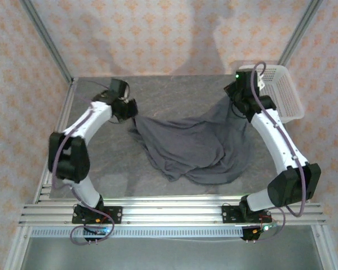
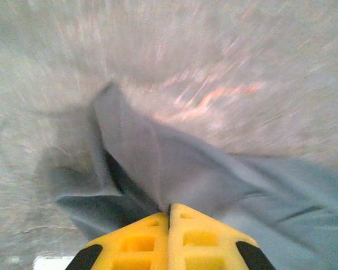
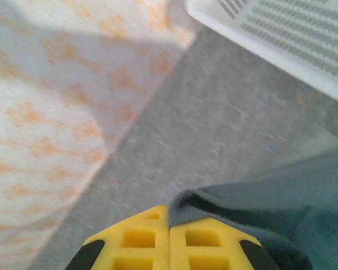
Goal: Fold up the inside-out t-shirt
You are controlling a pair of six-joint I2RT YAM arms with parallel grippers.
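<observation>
The plain dark slate-grey soft-cloth t-shirt [image 1: 197,147] was held between both hands, its middle crumpled on the grey speckled surface [image 1: 174,93] below them. The left hand [image 2: 169,209] was clenched on a thin fold, the right hand [image 3: 169,212] on an edge; either pinch could be lost if pulled taut.

The t-shirt [image 1: 197,143] is soft, matt grey cloth, creased. The table [image 1: 174,93] under it looks dull, speckled and slightly rough. At two o'clock the basket [image 1: 284,93] is white plastic mesh, faintly shiny. At six o'clock the rails [image 1: 174,209] are brushed metal. The left gripper [image 2: 169,209] and right gripper [image 3: 169,212] are matt yellow plastic.
</observation>
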